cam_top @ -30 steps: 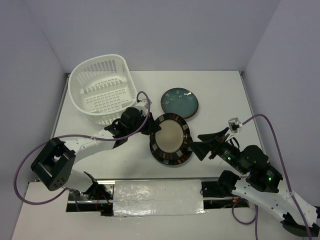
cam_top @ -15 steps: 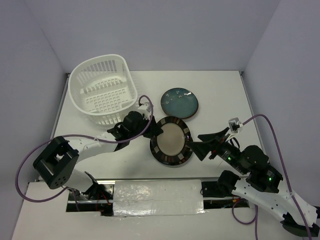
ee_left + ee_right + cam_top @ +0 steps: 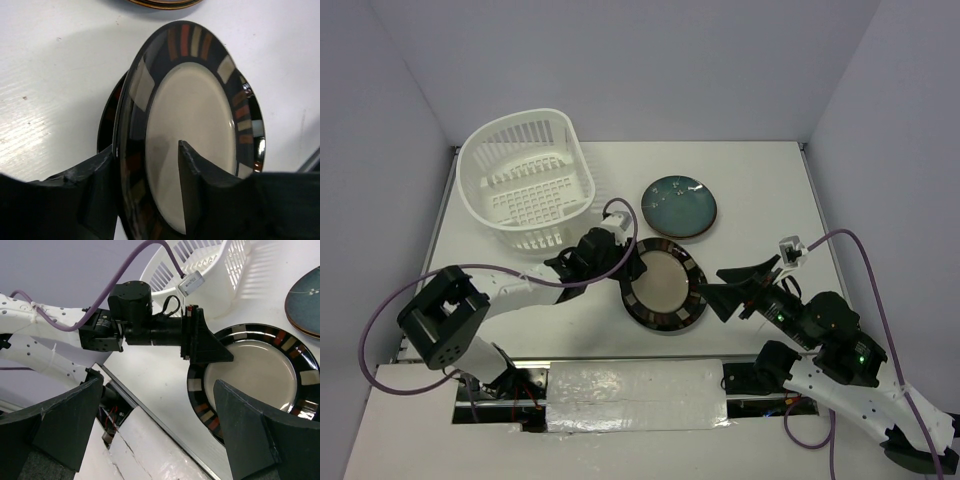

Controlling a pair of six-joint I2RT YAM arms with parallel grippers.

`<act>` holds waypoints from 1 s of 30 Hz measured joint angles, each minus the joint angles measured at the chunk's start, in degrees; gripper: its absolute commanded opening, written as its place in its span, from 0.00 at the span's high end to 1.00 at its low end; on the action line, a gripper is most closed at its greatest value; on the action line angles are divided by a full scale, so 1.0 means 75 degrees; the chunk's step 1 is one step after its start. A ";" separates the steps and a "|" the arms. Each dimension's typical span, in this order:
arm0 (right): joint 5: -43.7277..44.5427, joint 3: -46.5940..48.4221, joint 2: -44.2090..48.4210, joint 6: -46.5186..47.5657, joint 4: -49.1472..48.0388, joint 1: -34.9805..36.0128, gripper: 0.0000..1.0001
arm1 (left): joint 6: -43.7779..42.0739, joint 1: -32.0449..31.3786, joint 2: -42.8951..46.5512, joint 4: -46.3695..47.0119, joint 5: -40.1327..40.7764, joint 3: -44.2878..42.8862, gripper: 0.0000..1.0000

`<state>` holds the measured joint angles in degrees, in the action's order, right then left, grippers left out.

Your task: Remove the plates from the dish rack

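My left jaws are opening around the near rim of a beige-centred plate (image 3: 195,125), one finger over its face and one under it. The plate is tilted just above the counter (image 3: 760,180). A second dark rim (image 3: 104,125) shows beneath it, probably a matching plate already lying flat, though my wrist view shows only a sliver of it. My right jaws are spread wide and hold nothing, hanging just beside the far edge of that same plate.

A teal-blue plate (image 3: 679,206) lies flat nearby, apart from the others. The dish rack (image 3: 525,175) stands at the back left, and from above only its bare grid bottom shows. I judge the unloading nearly done, with only this plate left to set down and finish releasing.

The counter is white with a faint brushed grain. Plain pale lilac walls (image 3: 670,60) close it in at the back and on both sides.
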<state>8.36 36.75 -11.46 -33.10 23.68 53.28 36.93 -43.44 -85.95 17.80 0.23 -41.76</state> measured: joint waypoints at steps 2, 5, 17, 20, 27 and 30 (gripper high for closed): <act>0.0000 0.0000 0.0012 0.0000 0.0000 0.0000 0.01 | -0.0146 -0.0114 -0.0032 -0.0178 0.0283 -0.0096 0.40; -0.0006 0.0000 0.0015 0.0000 0.0000 0.0000 0.01 | -0.0335 -0.0294 -0.0134 -0.0446 0.0796 -0.0309 0.38; -0.0017 0.0000 0.0012 0.0003 0.0000 0.0000 0.01 | -0.0755 -0.0717 -0.0915 -0.1413 0.2486 -0.1084 0.35; -0.0023 0.0000 0.0012 0.0003 -0.0003 0.0000 0.01 | -0.0761 -0.0766 -0.0915 -0.1469 0.2751 -0.1084 0.33; -0.0020 0.0000 0.0012 0.0000 -0.0003 0.0000 0.01 | -0.0793 -0.0833 -0.0915 -0.1457 0.3072 -0.1102 0.30; -0.0020 0.0000 0.0012 0.0003 -0.0003 0.0000 0.01 | -0.0883 -0.0863 -0.0915 -0.1457 0.3139 -0.1105 0.31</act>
<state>8.21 36.75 -11.38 -33.08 23.66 53.28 30.30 -49.91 -92.82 6.87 23.77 -50.04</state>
